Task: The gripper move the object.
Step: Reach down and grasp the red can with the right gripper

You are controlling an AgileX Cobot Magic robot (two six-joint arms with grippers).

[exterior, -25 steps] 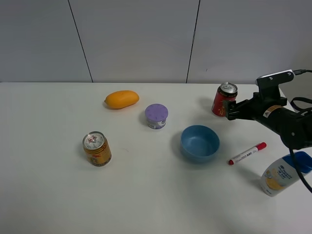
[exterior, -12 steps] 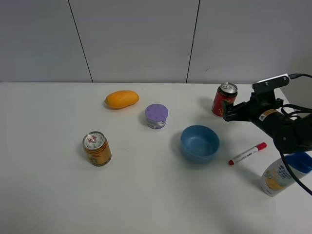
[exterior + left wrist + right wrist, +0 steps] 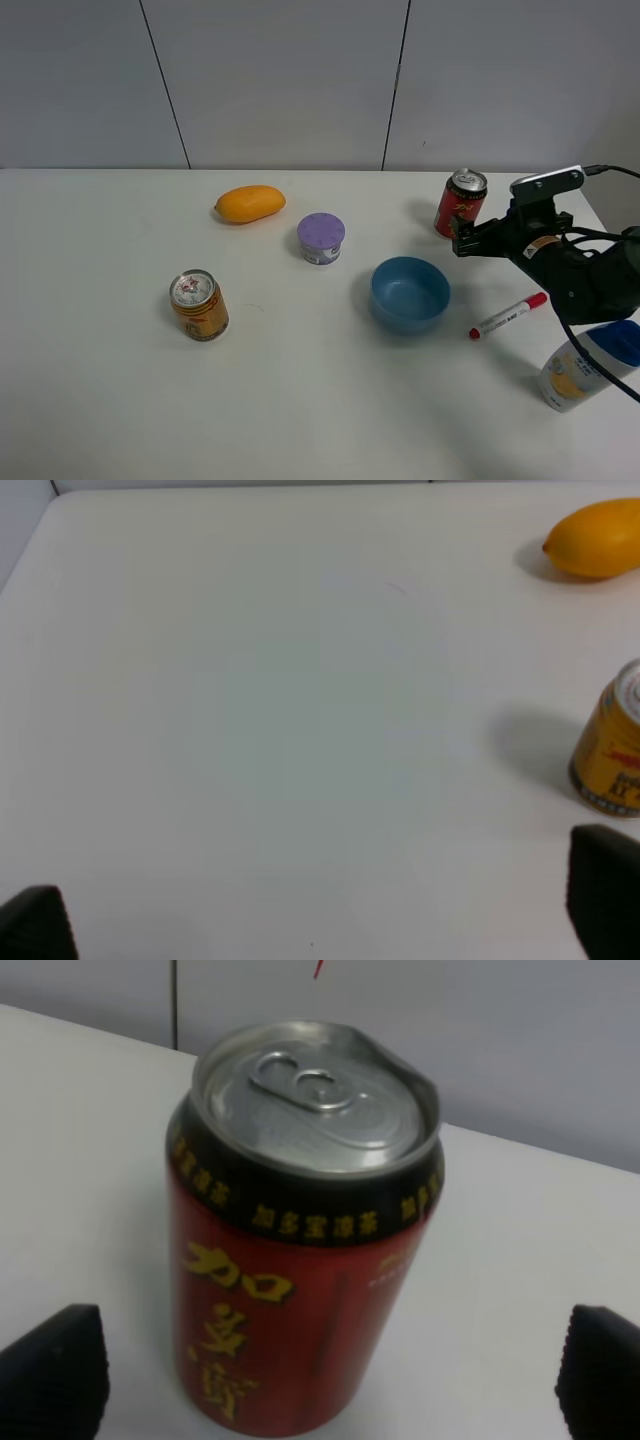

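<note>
1. Upright on the matte white desk (image 3: 300, 400) stands the red can (image 3: 460, 205), at 1 o'clock from the bowl (image 3: 410, 292). It is a smooth metal cylinder with yellow characters and a black band under a silver top with a pull-tab. The rim looks pushed in at one spot.
2. The right hand (image 3: 465, 237) is black and spread wide, by the can's lower half at about 4 o'clock. In the wrist view its blunt fingertips (image 3: 55, 1370) stand one on each side of the can, with a gap at each; nothing is pinched.
3. The left hand (image 3: 320, 910) is spread, and only its two dark tips show, well apart over bare desk. It holds nothing.
4. The bowl is round, blue and plain inside.
5. A gold can (image 3: 198, 305) stands upright at 9 o'clock from the bowl.
6. A cup (image 3: 321, 238) with a flat purple lid sits at 10 o'clock from the bowl. A smooth oval mango (image 3: 250, 203) lies at 10 o'clock from the cup.
7. A red-capped marker (image 3: 508, 315) lies at 3 o'clock from the bowl. A white bottle (image 3: 585, 360) with a blue cap is at 4 o'clock.
</note>
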